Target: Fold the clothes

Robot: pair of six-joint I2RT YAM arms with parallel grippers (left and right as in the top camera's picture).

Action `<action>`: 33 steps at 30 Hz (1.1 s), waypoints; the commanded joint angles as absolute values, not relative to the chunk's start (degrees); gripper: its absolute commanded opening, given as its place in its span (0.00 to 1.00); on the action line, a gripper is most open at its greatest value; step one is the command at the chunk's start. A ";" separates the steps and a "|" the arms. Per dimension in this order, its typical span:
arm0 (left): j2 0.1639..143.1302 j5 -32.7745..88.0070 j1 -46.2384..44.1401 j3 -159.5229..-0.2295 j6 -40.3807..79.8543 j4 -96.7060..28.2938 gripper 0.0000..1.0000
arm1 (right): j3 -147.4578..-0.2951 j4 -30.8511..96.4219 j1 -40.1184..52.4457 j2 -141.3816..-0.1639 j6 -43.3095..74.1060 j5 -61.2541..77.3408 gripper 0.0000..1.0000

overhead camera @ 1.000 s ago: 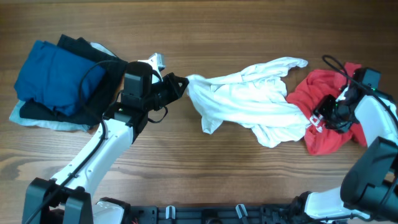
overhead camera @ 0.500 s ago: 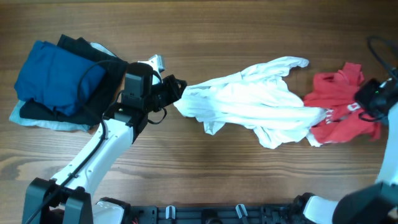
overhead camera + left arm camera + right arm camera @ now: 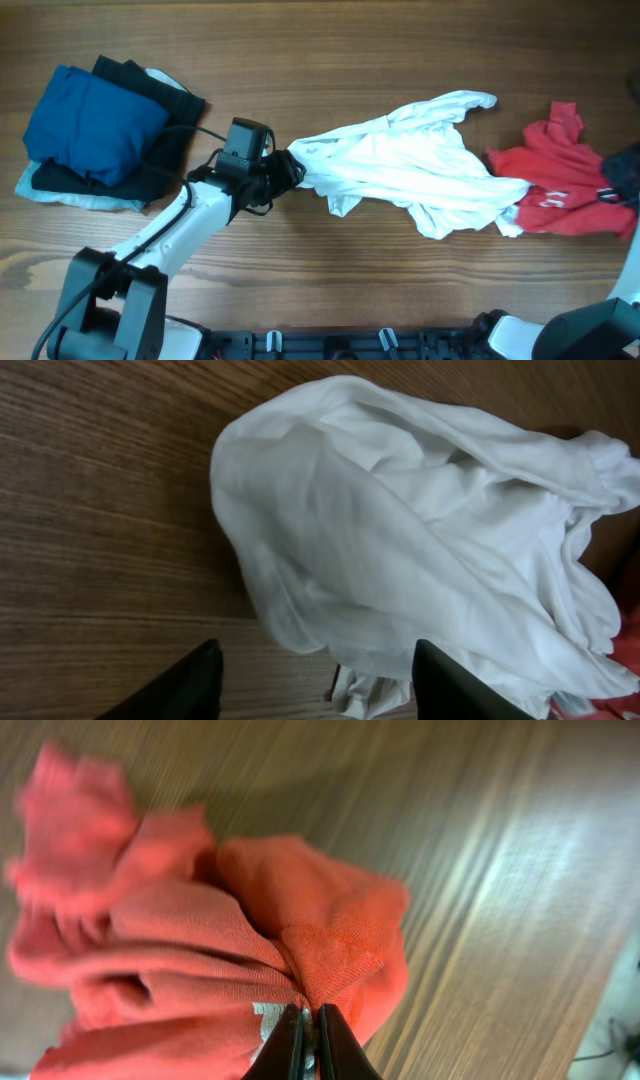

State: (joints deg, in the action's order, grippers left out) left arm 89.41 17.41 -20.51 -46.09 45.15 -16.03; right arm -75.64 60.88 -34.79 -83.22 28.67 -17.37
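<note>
Crumpled white T-shirt (image 3: 400, 170) lies between red garment (image 3: 560, 190) and stacked blue-black pile (image 3: 90, 130).

Robot test bench, lab-like rather than domestic. Bare wood-grain table (image 3: 400, 40) fills every view. My left arm (image 3: 170, 228) and right arm (image 3: 590, 335) rise from a black mounting rail (image 3: 330, 347) on the near edge; clothes (image 3: 400, 175) lie loose, straight on the wood.

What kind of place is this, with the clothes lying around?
Probably a robot lab's workbench, not a home: a white robot arm reaches across a wooden table where a white T-shirt, a red garment and a pile of blue and black clothes lie.
</note>
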 commanded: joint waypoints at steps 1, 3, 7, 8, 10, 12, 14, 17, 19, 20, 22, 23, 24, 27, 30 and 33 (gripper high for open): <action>91.74 17.74 -22.11 -46.09 46.17 -13.47 0.71 | -79.66 60.55 -38.30 -79.37 34.96 -22.04 0.04; 93.06 17.72 -23.38 -46.09 46.94 -11.92 0.73 | -79.70 59.68 -39.31 -78.15 35.14 -22.06 0.04; 96.33 17.72 -26.22 -46.09 48.53 -7.14 0.74 | -79.68 59.27 -39.83 -77.58 35.14 -22.06 0.04; 97.36 17.72 -26.92 -46.09 48.53 -5.67 0.74 | -79.66 59.24 -39.83 -77.65 35.14 -22.04 0.04; 99.18 17.72 -28.08 -46.09 48.51 -3.18 0.72 | -79.66 59.24 -39.81 -77.67 35.11 -22.02 0.04; 100.95 17.67 -28.88 -46.09 48.45 -0.60 0.39 | -79.66 59.20 -39.81 -77.67 35.11 -22.04 0.04; 101.06 16.93 -28.56 -46.11 48.31 0.47 0.04 | -79.66 59.18 -39.83 -77.67 35.09 -22.04 0.04; 99.33 16.78 -25.93 -46.44 43.48 2.28 0.04 | -79.66 59.18 -39.83 -77.67 35.11 -22.09 0.04; 97.30 16.82 -23.09 -46.68 42.35 2.15 0.04 | -79.66 59.09 -39.83 -77.78 35.14 -22.76 0.04; 95.98 16.82 -21.28 -46.70 42.35 2.13 0.04 | -79.66 59.00 -39.83 -77.84 35.14 -23.20 0.04; 93.67 16.82 -17.82 -46.87 42.35 2.17 0.04 | -79.66 59.02 -39.83 -78.24 36.10 -24.45 0.04; 92.16 16.80 -15.27 -47.13 42.35 2.22 0.04 | -79.66 59.11 -39.83 -78.65 36.16 -24.95 0.04; 91.39 16.82 -13.76 -47.37 42.35 2.22 0.04 | -79.66 59.11 -39.83 -78.96 36.14 -25.08 0.04; 89.76 16.97 -8.84 -49.17 42.19 2.20 0.04 | -79.66 59.05 -39.83 -80.34 36.18 -25.69 0.04; 89.41 19.18 -5.48 -51.99 42.17 2.17 0.04 | -79.66 58.76 -39.83 -82.48 36.18 -25.93 0.04; 89.41 19.25 -4.95 -53.71 40.34 2.20 0.16 | -79.66 58.35 -39.83 -85.32 36.05 -25.61 0.12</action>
